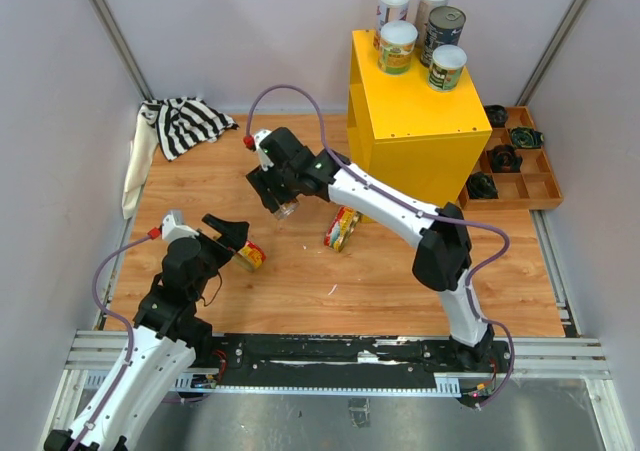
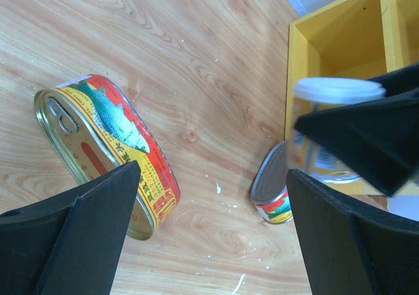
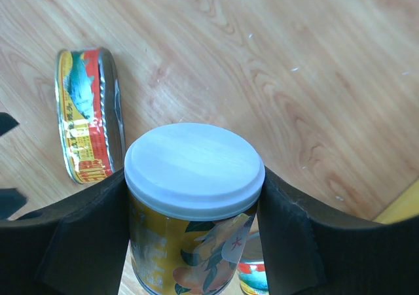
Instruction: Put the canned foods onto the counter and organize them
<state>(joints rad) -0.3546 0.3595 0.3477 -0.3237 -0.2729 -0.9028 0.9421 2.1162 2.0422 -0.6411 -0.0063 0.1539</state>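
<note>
Several cans [image 1: 397, 47] stand on top of the yellow counter [image 1: 410, 121] at the back right. My right gripper [image 1: 280, 199] is shut on a white-lidded can with a yellow fruit label [image 3: 194, 197], held above the wooden table left of the counter; this can also shows in the left wrist view [image 2: 330, 131]. A flat yellow-and-red fish can [image 1: 250, 256] lies by my left gripper [image 1: 235, 236], which is open and empty; in the left wrist view the can [image 2: 108, 151] sits by the left finger. A second yellow-and-red can [image 1: 342, 228] lies on its side mid-table.
A brown wooden tray [image 1: 530, 183] with black round parts sits right of the counter. A striped cloth [image 1: 185, 121] lies at the back left. The counter's open shelves [image 2: 340, 33] face the table. White walls close in the table on three sides.
</note>
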